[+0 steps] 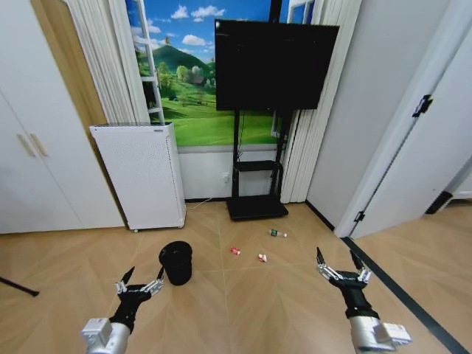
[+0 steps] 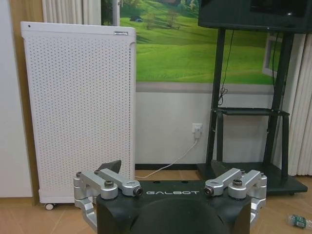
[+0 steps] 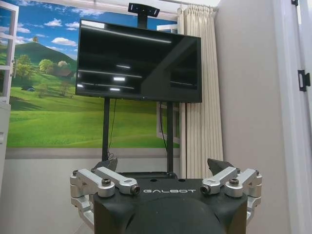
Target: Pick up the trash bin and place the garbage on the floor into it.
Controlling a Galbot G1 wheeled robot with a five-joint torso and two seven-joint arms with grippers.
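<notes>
The small round black trash bin [image 1: 176,262] stands upright on the wooden floor [image 1: 251,302], just ahead and to the right of my left gripper [image 1: 145,273], which is open and holds nothing. The garbage lies to the bin's right: two red-and-white pieces [image 1: 235,251] [image 1: 262,257] and a small clear bottle [image 1: 277,234] with a green label nearer the TV stand. My right gripper [image 1: 335,256] hangs open and empty, to the right of the garbage. The left wrist view has the open left gripper [image 2: 166,168] and the bottle [image 2: 298,221] at its edge. In the right wrist view the right gripper [image 3: 163,165] is open.
A tall white perforated appliance [image 1: 144,173] stands against the wall behind the bin. A black TV [image 1: 273,65] on a stand with a flat black base [image 1: 256,208] sits in the middle. White cupboard doors are at left, an open door [image 1: 413,147] at right.
</notes>
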